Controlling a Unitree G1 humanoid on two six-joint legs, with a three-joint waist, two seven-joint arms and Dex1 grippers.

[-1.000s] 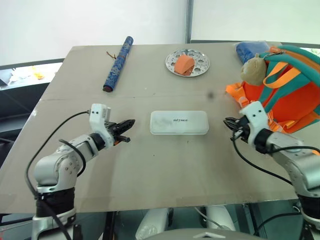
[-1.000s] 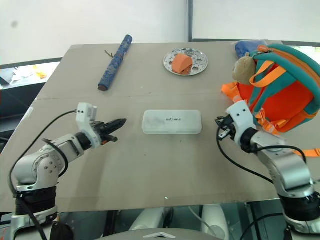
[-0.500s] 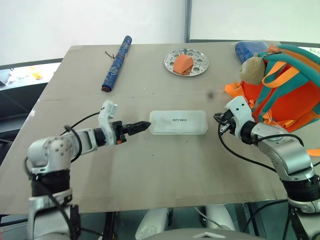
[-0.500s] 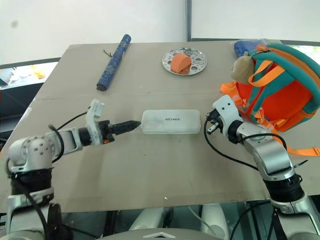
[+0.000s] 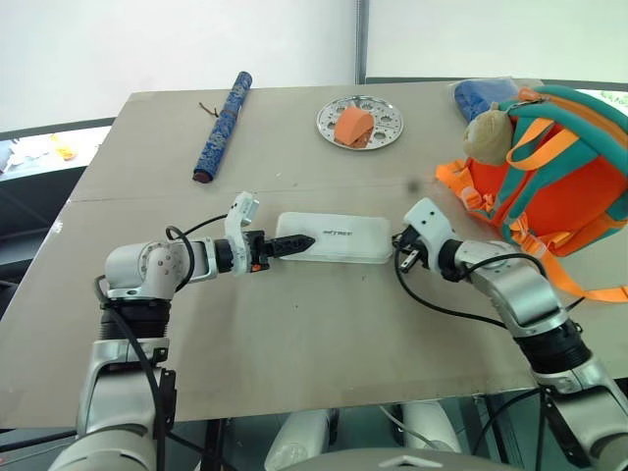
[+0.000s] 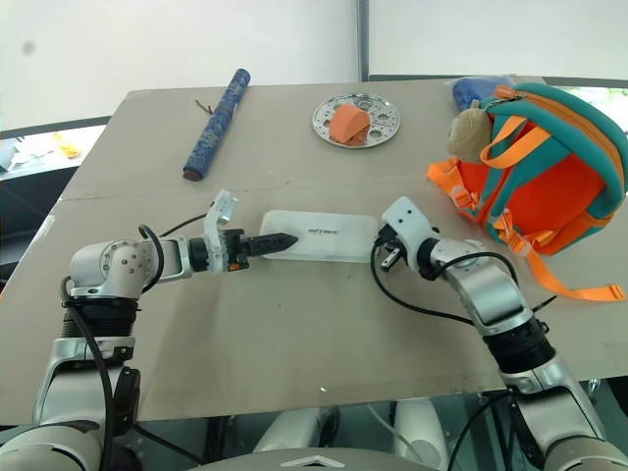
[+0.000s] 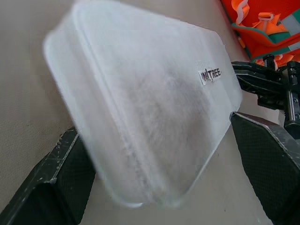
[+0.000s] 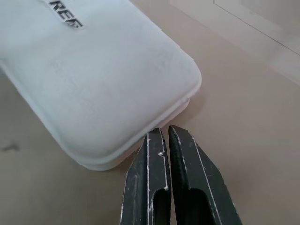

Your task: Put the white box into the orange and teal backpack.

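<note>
White box (image 7: 150, 108) between wide-spread left pincer (image 7: 164, 173); closed right pincer (image 8: 166, 140) touching its end.

Looks like a lab/test room to me: I work at a plain brown board table (image 5: 294, 363) w/ white walls (image 5: 147, 39) behind, loose props on it, e.g. metal plate (image 5: 359, 122), blue roll (image 5: 222, 125).
</note>
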